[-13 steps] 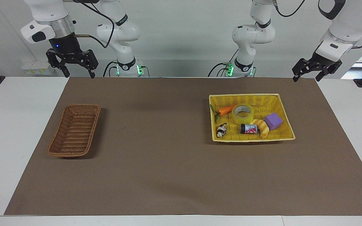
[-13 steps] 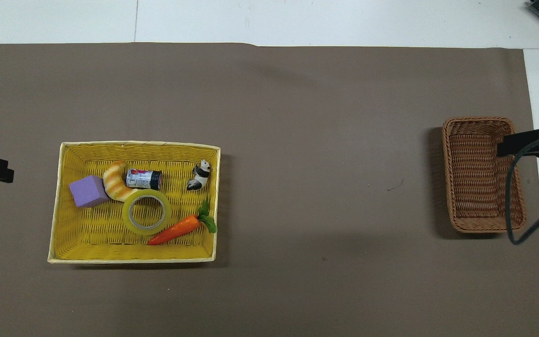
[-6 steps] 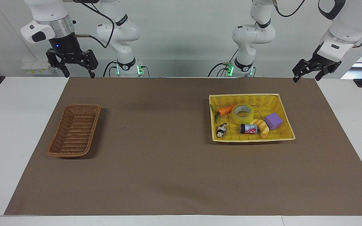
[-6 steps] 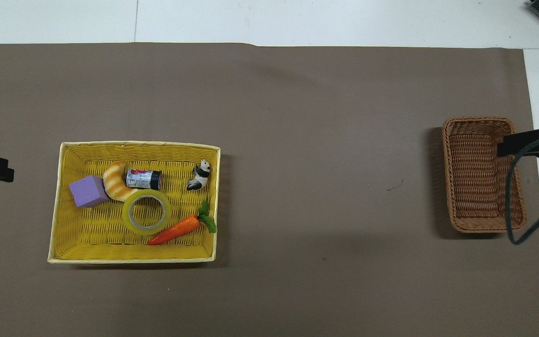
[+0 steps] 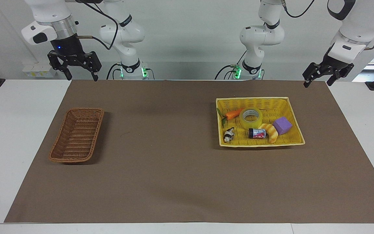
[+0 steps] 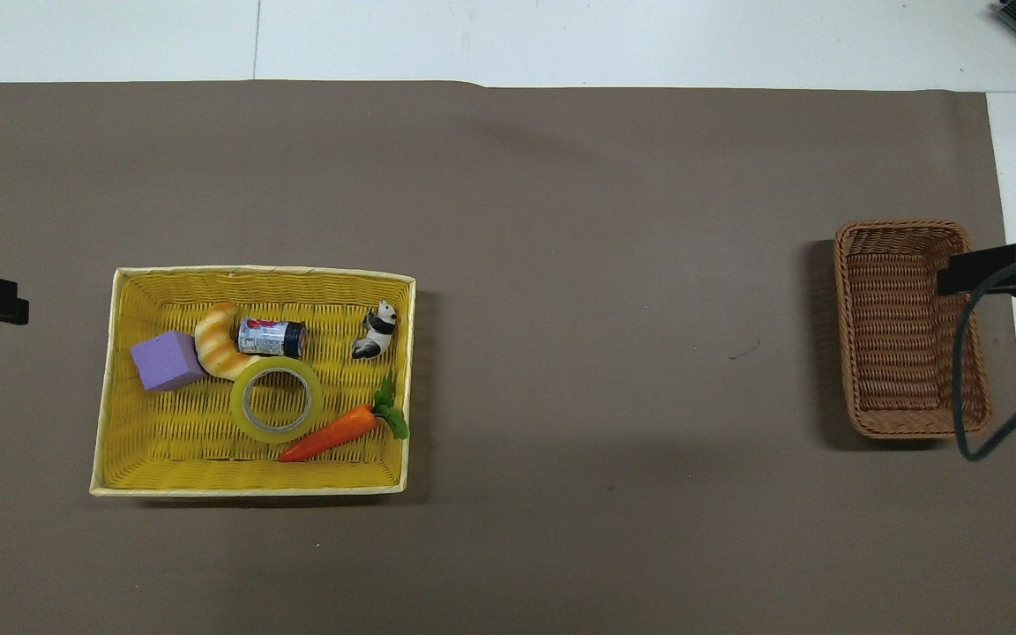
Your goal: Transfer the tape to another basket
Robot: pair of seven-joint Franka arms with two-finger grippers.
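Note:
The tape (image 5: 251, 117) is a yellowish translucent roll lying flat in the yellow woven basket (image 5: 252, 98), between a carrot and a striped bread piece; it also shows in the overhead view (image 6: 276, 401). The dark-brown wicker basket (image 5: 71, 160) stands empty at the right arm's end of the table, as the overhead view (image 6: 900, 227) also shows. My left gripper (image 5: 317, 81) hangs open and empty in the air over the mat's edge by the yellow basket. My right gripper (image 5: 81, 76) hangs open and empty over the mat's side edge near the brown basket.
The yellow basket (image 6: 261, 272) also holds a toy carrot (image 6: 336, 432), a purple block (image 6: 164, 360), a small can (image 6: 272, 337), a striped bread piece (image 6: 217, 344) and a panda figure (image 6: 376, 330). A brown mat (image 5: 174, 162) covers the table.
My left gripper has shifted slightly, a little away from the robots' end. The right arm and all the objects have not moved.

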